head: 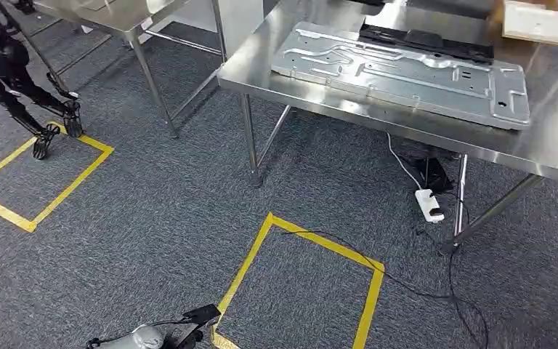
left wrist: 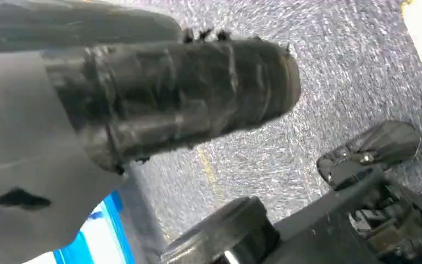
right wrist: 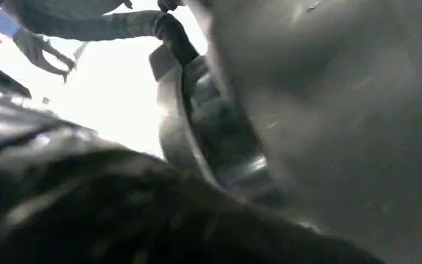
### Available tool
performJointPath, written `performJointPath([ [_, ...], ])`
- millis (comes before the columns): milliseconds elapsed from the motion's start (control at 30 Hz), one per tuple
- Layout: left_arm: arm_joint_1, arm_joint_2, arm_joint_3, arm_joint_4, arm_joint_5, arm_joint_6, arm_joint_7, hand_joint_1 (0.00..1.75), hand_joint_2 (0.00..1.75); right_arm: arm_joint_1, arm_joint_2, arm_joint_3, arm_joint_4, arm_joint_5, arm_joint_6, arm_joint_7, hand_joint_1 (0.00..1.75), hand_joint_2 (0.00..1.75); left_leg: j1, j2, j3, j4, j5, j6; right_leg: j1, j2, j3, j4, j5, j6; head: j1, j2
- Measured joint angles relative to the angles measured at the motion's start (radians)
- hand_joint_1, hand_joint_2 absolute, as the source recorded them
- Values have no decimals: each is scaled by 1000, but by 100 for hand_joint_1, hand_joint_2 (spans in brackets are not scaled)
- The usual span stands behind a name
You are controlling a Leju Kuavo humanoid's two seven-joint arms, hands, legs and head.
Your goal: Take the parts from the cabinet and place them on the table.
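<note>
A large stamped silver metal panel (head: pixel 407 73) lies flat on the steel table (head: pixel 552 145) at the upper right, with a long black part (head: pixel 429 40) just behind it. Low in the head view, a silver piece of my left arm (head: pixel 145 337) hangs over the carpet. In the left wrist view my left hand (left wrist: pixel 176 93) shows a thick black-taped thumb beside a flat grey surface (left wrist: pixel 27 165); I cannot tell whether it holds anything. The right wrist view is dark and blurred, and my right hand (right wrist: pixel 88 209) is a dim mass whose fingers cannot be read.
A pale flat box (head: pixel 534 22) sits at the table's far right. A second steel table (head: pixel 116 22) stands at the upper left. Yellow tape squares (head: pixel 298 233) mark the grey carpet. A white power strip (head: pixel 429 205) and black cables lie under the table. Black legged equipment (head: pixel 36 109) stands at the left.
</note>
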Motion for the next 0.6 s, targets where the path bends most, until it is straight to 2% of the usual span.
performJointPath([
  [33,-1,0,0,0,0,2,0,0,0,-1,0,6,0,0,1,0,0,0,4,-14,-12,5,2,-4,-5,-5,6,-6,-3,-3,-4,0],
  [100,1,0,0,0,0,1,0,0,0,-2,1,18,0,5,1,4,0,0,7,-27,-19,-1,11,-16,3,-20,2,-5,0,-8,-2,0],
  [133,7,2,0,0,4,1,0,0,0,-1,1,27,0,9,1,11,0,0,10,-42,-20,-5,17,-25,5,-33,3,-10,3,-14,-3,0],
  [167,13,8,0,0,7,0,-1,0,0,1,2,34,1,11,1,26,0,0,10,-30,-29,-2,13,-28,-4,-49,4,-20,9,-24,-3,0],
  [200,17,7,0,0,9,-1,-5,0,0,2,2,37,3,13,1,33,0,0,6,17,-34,14,0,-33,-3,-58,7,-22,12,-28,-4,0],
  [233,18,7,0,0,13,-6,-10,0,0,3,3,42,3,14,1,34,0,0,7,47,-50,51,-25,-38,-1,-66,6,-23,13,-34,-16,0],
  [267,18,7,0,0,15,-8,-16,0,0,4,6,48,3,13,3,33,0,0,8,64,-77,109,-57,-42,1,-77,5,-23,13,-34,-15,0],
  [333,21,7,0,0,12,-16,-24,0,0,6,7,57,4,10,6,32,0,0,11,74,-145,254,-115,-49,3,-105,4,-23,11,-36,-16,0],
  [367,26,9,-1,0,5,-21,-30,0,0,6,7,58,5,5,11,27,0,0,12,75,-162,292,-119,-51,4,-118,5,-23,11,-37,-15,0],
  [400,30,12,-2,0,3,-23,-32,0,0,6,6,58,7,0,18,19,0,0,14,77,-155,280,-101,-51,4,-129,5,-23,10,-37,-15,0],
  [433,34,15,-2,0,-2,-24,-33,0,0,6,6,59,8,-1,21,15,0,0,14,82,-125,225,-66,-51,4,-141,6,-23,9,-36,-15,0],
  [467,35,20,-3,0,-4,-25,-34,0,0,6,6,59,9,-1,23,16,0,0,14,92,-81,142,-26,-49,4,-151,8,-23,7,-35,-15,0],
  [500,34,21,-3,0,-5,-25,-34,0,0,6,6,60,10,0,24,19,0,0,13,122,-27,43,14,-44,5,-162,12,-23,5,-32,-16,0],
  [533,30,22,-3,0,-5,-25,-35,0,0,6,5,63,13,5,25,22,0,0,-1,173,-7,-3,-3,-42,10,-172,14,-24,3,-28,-16,0],
  [567,26,23,-3,0,-5,-25,-35,0,0,6,5,68,13,7,27,24,0,0,-6,162,-5,-9,3,-31,16,-181,13,-22,1,-23,-15,0],
  [600,26,23,-3,0,-5,-24,-35,0,0,5,4,73,15,10,31,26,0,0,-6,150,-10,-6,3,-26,17,-190,15,-25,1,-19,-14,0],
])
